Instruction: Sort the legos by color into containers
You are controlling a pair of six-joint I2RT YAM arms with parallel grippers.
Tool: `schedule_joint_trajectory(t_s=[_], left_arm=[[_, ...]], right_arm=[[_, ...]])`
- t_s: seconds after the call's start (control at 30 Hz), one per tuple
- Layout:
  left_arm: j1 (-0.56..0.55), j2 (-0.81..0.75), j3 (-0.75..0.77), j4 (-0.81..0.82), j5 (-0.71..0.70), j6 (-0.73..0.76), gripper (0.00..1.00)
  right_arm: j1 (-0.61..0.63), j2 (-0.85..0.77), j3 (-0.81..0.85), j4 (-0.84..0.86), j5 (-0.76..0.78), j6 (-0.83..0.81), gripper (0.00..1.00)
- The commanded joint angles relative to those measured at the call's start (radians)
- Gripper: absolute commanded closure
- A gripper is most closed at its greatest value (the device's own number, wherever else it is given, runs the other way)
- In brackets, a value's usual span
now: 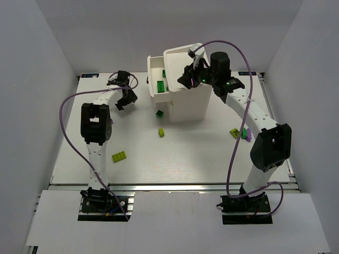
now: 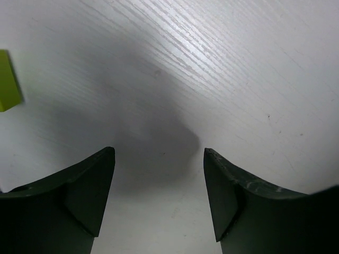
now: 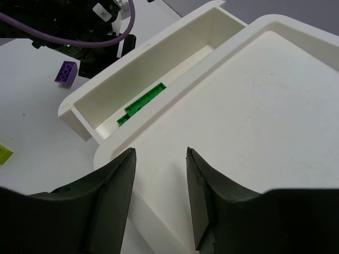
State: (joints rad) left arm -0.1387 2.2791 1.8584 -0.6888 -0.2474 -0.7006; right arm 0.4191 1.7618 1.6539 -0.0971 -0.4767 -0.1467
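Observation:
The white cabinet [image 1: 190, 100] stands at the back middle, with one drawer [image 1: 155, 71] pulled out to the left and dark green legos [image 1: 160, 86] inside. My right gripper [image 1: 186, 79] is open and empty just above the cabinet top [image 3: 254, 106]; its wrist view shows the drawer [image 3: 85, 114] and the green legos [image 3: 143, 101]. My left gripper [image 1: 126, 98] is open and empty over bare table left of the drawer. In its wrist view the left gripper [image 2: 159, 153] has a lime lego [image 2: 8, 82] at the left edge. The right gripper [image 3: 160, 153] holds nothing.
Loose on the table are a dark green lego [image 1: 159, 113], lime legos [image 1: 161, 132] [image 1: 119, 156] [image 1: 234, 133], and a purple one [image 1: 246, 134] by the right arm. Another purple lego [image 3: 66, 72] lies near the left arm. White walls enclose the table.

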Motion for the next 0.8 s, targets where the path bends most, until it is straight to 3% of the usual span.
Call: schedule_joint_trajectory(t_s=[0.0, 0.17, 0.33, 0.43, 0.47, 0.5, 0.57, 0.67, 0.77], left_arm=[[0.002, -0.03, 0.002, -0.012, -0.003, -0.007, 0.23], [0.002, -0.096, -0.072, 0.055, 0.079, 0.01, 0.22], [0.002, -0.269, -0.212, 0.196, 0.239, 0.047, 0.26], [0.002, -0.364, -0.335, 0.31, 0.366, 0.041, 0.36], [0.002, -0.381, -0.393, 0.365, 0.402, 0.026, 0.43], [0.002, -0.409, -0.422, 0.391, 0.437, 0.017, 0.58], [0.002, -0.426, -0.503, 0.483, 0.551, -0.017, 0.67], [-0.008, -0.422, -0.56, 0.616, 0.718, -0.025, 0.7], [-0.019, -0.399, -0.613, 0.719, 0.828, 0.01, 0.64]], right_arm=[[-0.006, -0.045, 0.001, 0.028, 0.015, -0.016, 0.51], [-0.011, -0.048, 0.001, -0.003, -0.049, -0.086, 0.49], [-0.011, -0.087, -0.058, -0.021, -0.225, -0.212, 0.36], [-0.009, -0.123, -0.121, -0.009, -0.351, -0.287, 0.37], [-0.011, -0.149, -0.144, -0.001, -0.384, -0.342, 0.4], [-0.006, -0.165, -0.167, 0.003, -0.407, -0.365, 0.4], [-0.008, -0.205, -0.236, 0.045, -0.451, -0.401, 0.43], [-0.011, -0.228, -0.275, 0.059, -0.473, -0.404, 0.44], [-0.011, -0.234, -0.276, 0.04, -0.462, -0.399, 0.44]])
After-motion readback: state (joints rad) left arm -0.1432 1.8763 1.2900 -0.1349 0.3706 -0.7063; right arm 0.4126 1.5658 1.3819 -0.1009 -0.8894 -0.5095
